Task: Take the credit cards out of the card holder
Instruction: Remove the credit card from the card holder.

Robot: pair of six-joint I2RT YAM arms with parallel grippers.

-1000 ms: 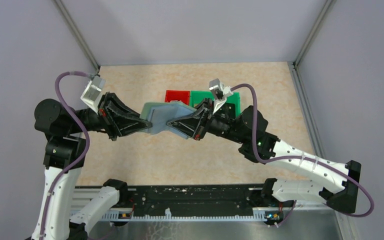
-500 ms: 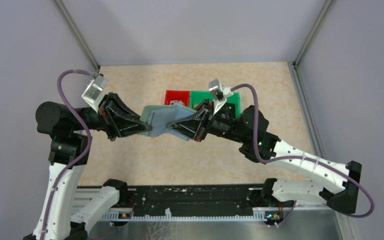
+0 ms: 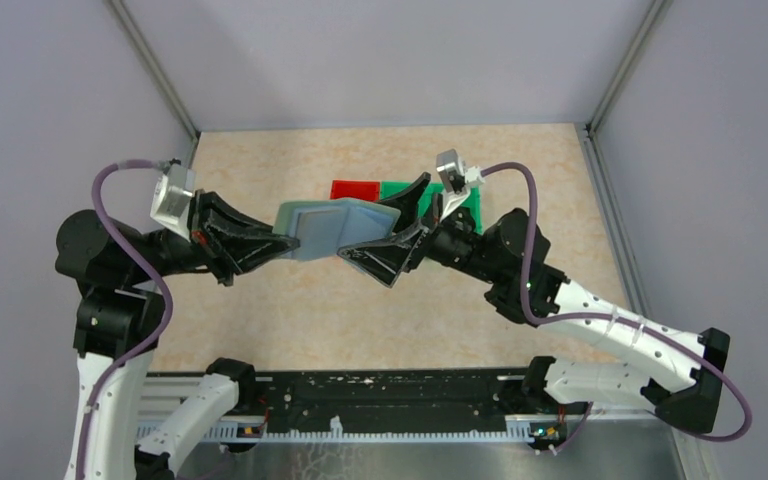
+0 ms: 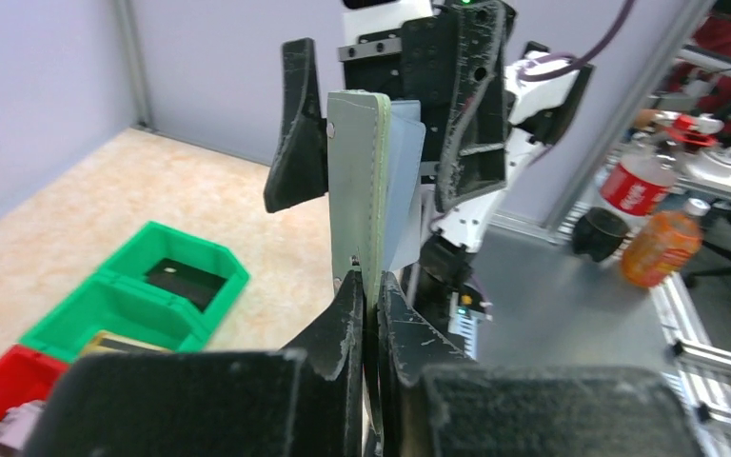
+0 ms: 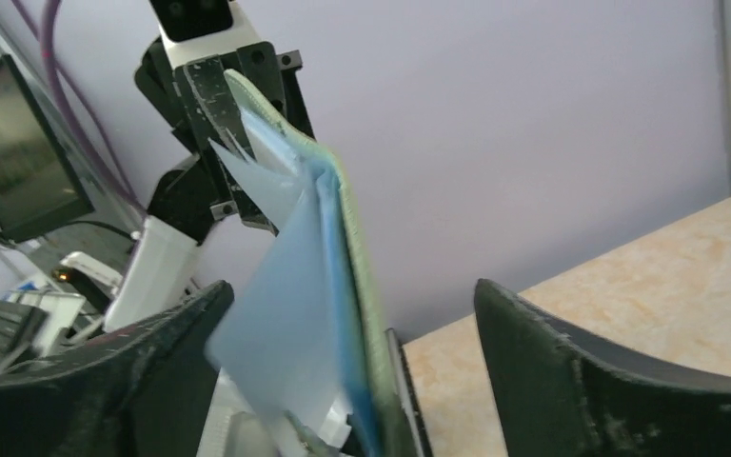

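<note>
The left tool [image 4: 366, 290] is clenched on one edge of the card holder [image 3: 310, 228] and holds it in the air above the tabletop [image 3: 290, 310]. The right tool [image 3: 385, 228] is spread wide around the holder's other end and grasps nothing. The pale blue inner sleeves [image 5: 281, 324] show at the holder's open side, and I judge the right tool is about to take over the holder; it must close on the holder itself before the left lets go.

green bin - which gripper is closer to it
Right. The right gripper hangs open beside the green bin in the top view, one finger overlapping it; the left gripper is farther left, shut on the card holder.
</note>
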